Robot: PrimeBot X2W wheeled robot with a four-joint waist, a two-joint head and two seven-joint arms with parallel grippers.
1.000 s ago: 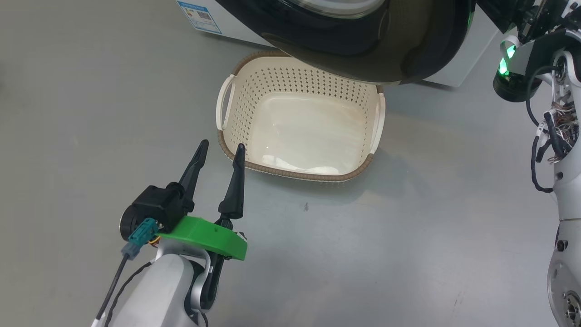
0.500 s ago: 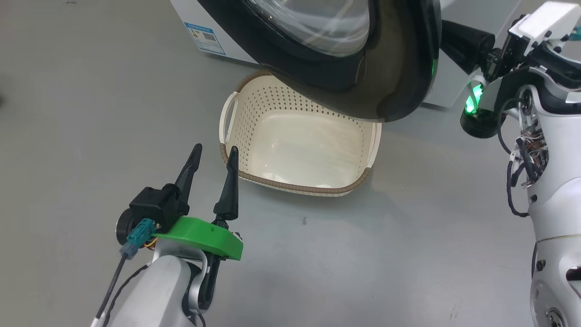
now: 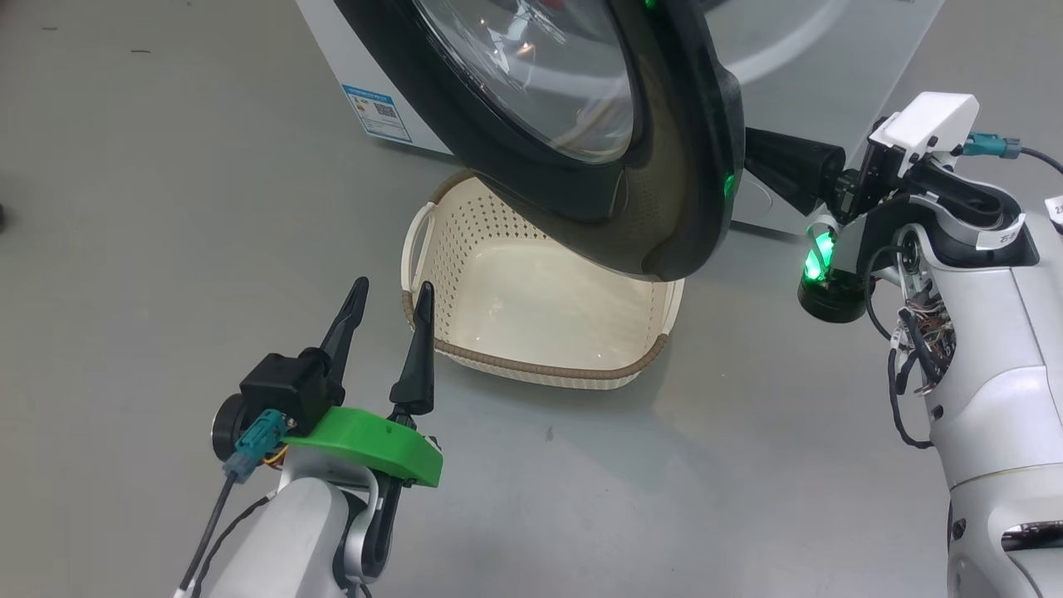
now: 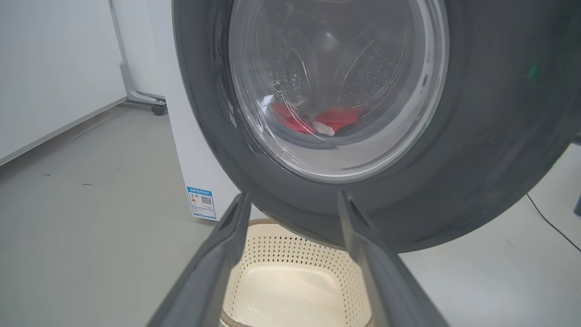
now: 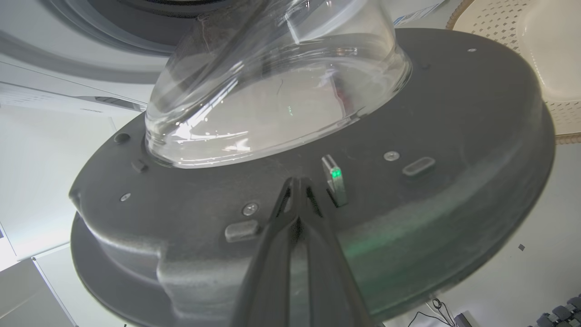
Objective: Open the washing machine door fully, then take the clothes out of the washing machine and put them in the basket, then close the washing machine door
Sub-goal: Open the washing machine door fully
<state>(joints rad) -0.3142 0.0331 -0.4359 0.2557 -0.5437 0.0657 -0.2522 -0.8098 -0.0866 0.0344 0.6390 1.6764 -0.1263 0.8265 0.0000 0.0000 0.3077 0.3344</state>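
The right gripper (image 5: 297, 180), clenched empty, points at the door (image 3: 693, 124) (its inner face); the left gripper (image 3: 392, 285) is spread beside the basket (image 3: 540, 370).

Door (image 3: 693, 166) partly open, hanging over far part of basket (image 3: 540, 364); near part open from above. Door stands between left gripper (image 3: 390, 286) and drum; clothes (image 4: 338, 118) visible through its glass. Bare floor (image 3: 166, 249) left of basket. Right gripper (image 5: 297, 181), fingers together, tips at door's inner face beside latch (image 5: 335, 179).
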